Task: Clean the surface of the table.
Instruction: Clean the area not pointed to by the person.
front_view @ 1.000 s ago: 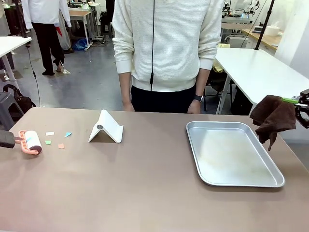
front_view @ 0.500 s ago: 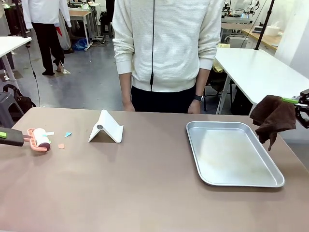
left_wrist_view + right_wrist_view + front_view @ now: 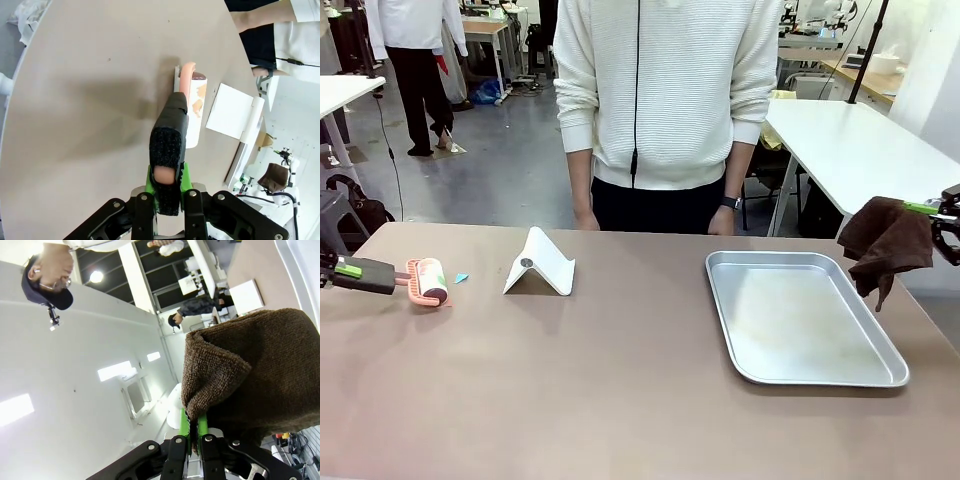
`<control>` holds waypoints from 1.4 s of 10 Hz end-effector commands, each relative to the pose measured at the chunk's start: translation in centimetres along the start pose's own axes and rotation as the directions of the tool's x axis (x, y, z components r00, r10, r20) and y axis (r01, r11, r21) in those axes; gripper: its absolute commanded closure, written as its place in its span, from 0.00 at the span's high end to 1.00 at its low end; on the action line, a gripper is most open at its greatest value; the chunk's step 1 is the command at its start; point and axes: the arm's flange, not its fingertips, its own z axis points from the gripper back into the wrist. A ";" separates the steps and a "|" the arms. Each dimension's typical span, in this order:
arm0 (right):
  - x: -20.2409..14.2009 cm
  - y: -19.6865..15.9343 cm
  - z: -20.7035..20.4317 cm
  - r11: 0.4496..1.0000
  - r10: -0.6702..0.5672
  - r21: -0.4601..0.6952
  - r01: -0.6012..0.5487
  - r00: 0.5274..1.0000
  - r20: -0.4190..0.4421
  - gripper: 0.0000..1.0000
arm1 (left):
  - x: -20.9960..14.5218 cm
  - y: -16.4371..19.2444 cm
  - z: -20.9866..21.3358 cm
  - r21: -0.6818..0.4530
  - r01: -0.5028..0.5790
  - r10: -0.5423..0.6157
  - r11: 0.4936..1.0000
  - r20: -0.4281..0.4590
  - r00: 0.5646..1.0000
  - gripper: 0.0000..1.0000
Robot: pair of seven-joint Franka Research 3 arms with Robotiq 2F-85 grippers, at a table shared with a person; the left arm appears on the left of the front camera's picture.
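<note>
L gripper (image 3: 348,270) pinched lint roller (image 3: 428,280) handle, roller on table (image 3: 620,400) at 9 o'clock. R gripper (image 3: 932,209) clamped brown cloth (image 3: 887,240) at 3 o'clock.

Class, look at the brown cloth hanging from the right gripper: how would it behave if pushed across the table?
Probably floppy: the cloth droops in folds from the right gripper, which pinches one edge. Likely light, since that pinch alone carries it. Its nubby weave suggests it would drag and bunch on the table, not slide.
</note>
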 end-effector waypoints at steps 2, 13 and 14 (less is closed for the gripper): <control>-0.5 0.4 0.1 1.000 0.006 0.004 -0.006 1.000 -0.011 0.06 | 1.9 0.6 -2.4 0.089 -0.052 0.051 0.995 0.022 0.998 0.21; -0.5 0.4 0.1 1.000 0.006 0.004 -0.006 1.000 -0.011 0.06 | 4.1 -3.9 -7.2 0.106 -0.054 0.057 0.993 -0.020 0.998 0.21; -0.5 0.4 0.1 1.000 0.006 0.004 -0.006 1.000 -0.011 0.06 | 4.2 -3.9 -6.6 0.078 -0.048 0.049 0.996 -0.022 0.999 0.21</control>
